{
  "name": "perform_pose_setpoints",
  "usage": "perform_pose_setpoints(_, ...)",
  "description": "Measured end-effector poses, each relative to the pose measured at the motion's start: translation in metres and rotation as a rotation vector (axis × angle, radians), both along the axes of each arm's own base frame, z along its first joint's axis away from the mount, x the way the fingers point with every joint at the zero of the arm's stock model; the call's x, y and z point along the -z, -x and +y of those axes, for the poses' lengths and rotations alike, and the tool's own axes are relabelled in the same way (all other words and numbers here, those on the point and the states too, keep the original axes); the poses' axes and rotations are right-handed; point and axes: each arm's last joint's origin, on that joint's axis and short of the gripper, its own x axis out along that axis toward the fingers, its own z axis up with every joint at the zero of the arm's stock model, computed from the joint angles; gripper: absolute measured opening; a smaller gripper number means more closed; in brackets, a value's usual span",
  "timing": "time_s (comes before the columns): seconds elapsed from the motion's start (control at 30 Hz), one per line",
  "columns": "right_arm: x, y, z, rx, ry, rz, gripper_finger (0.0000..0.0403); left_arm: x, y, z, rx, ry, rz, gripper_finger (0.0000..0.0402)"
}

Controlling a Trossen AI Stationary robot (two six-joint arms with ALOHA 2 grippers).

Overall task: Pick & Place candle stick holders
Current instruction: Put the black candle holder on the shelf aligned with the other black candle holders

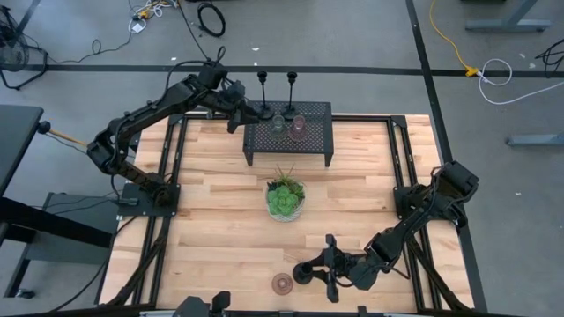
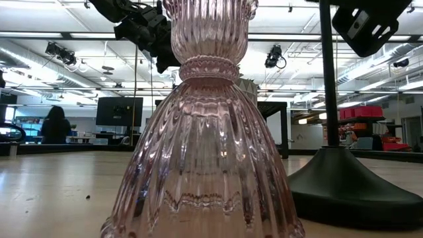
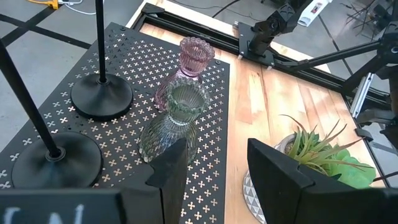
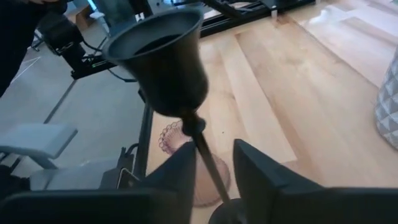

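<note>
Standing between right jaws, seemingly ungripped, black candlestick (image 4: 186, 118)

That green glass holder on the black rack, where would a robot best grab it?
Around its narrow neck, coming level from the table side, where the left gripper is. The green glass holder stands upright, flaring below the neck; the pink glass holder crowds its far side.

mid-table: plant (image 1: 285, 197) blocks | far edge: rack (image 1: 289, 132) crowded | near edge: pink glass holder, black candlestick, right gripper
</note>
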Motion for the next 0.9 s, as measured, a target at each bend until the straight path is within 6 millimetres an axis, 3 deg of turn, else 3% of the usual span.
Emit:
perform_pose_setpoints(0.27,-0.0009,-0.0006,-0.0003,-0.001,0.007,-0.007,0.0009,0.0000,0.0001,0.0000,0.000,0.000,0.000,0.0170)
perform_pose_setpoints(0.9,-0.0047,-0.0003,0.0012,-0.037,0.016,-0.026,0.0001,0.0001,0.0001,0.0000,0.000,0.001,0.001,0.0170)
